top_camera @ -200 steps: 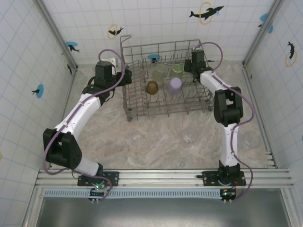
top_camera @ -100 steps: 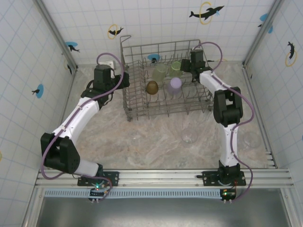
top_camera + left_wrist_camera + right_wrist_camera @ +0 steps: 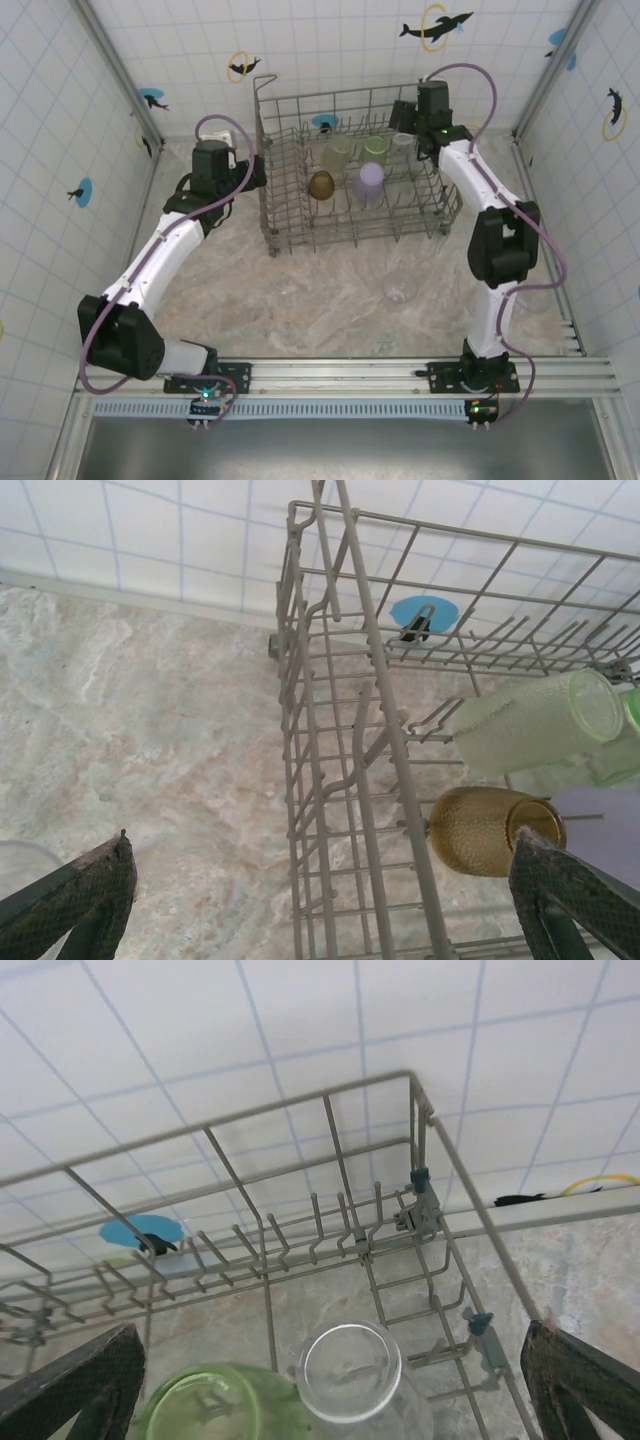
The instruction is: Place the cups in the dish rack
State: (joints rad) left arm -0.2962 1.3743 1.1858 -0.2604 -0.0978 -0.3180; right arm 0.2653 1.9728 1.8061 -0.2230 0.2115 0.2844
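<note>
The dish rack (image 3: 268, 150) stands at the back of the table. Several cups rest inside: pale green (image 3: 338, 153), green (image 3: 375, 148), amber (image 3: 321, 185), lilac (image 3: 369, 182) and clear (image 3: 402, 143). My right gripper (image 3: 405, 120) hangs open over the rack's back right corner. In the right wrist view its gripper (image 3: 330, 1390) is wide apart above the clear cup (image 3: 350, 1375), beside the green cup (image 3: 215, 1405), touching neither. My left gripper (image 3: 252, 173) is open at the rack's left wall (image 3: 385, 720), holding nothing; in the left wrist view that gripper (image 3: 330, 910) faces the amber cup (image 3: 480, 830) and pale green cup (image 3: 520, 725).
Two clear cups stand loose on the table, one in front of the rack (image 3: 400, 288) and one at the right (image 3: 530, 295). A clear rim (image 3: 20, 865) shows by my left finger. Tiled walls close in the back and both sides.
My right gripper has opened off the clear cup and risen toward the rack's back corner. The left arm has drawn a little away from the rack, still open.
</note>
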